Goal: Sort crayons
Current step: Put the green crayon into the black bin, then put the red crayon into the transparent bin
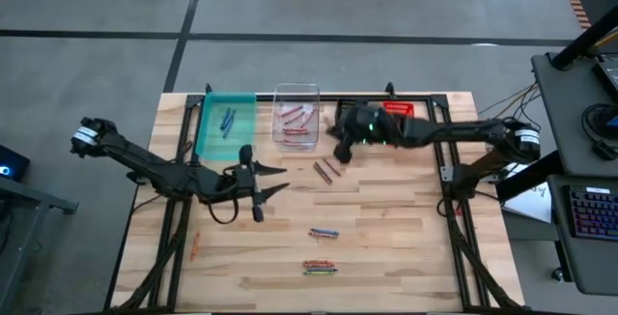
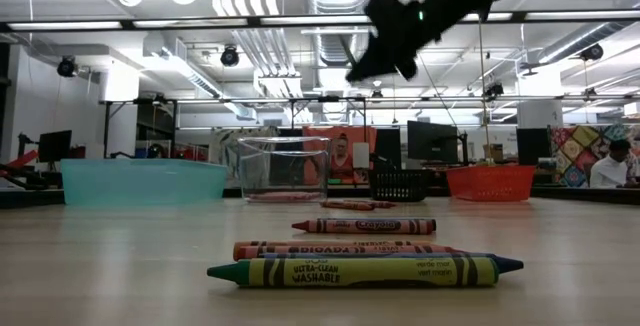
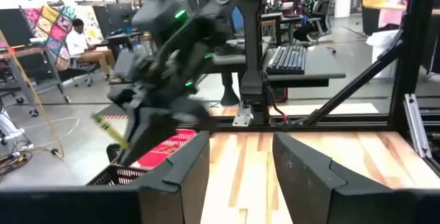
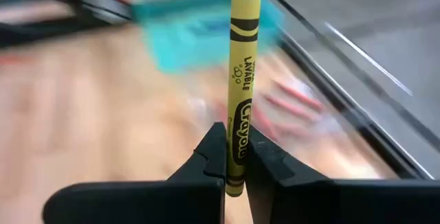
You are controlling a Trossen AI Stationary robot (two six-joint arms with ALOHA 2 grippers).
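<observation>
My right gripper hangs above the table in front of the black bin, shut on a yellow-green crayon. My left gripper is open and empty, high over the table's left middle. Loose crayons lie flat on the wood: two reddish ones, a blue one, a red and a green one and an orange one. The teal bin holds blue crayons, and the clear bin holds red and pink ones. My right gripper pinches the crayon near one end between its two fingertips. Most of the crayon sticks out forward past the fingers. In the left wrist view it slants up and out from the gripper. It is lifted clear of the table.
A red bin stands right of the black one at the far edge. A black frame rail runs behind the bins. Desks, monitors and seated people show in the room beyond the table.
</observation>
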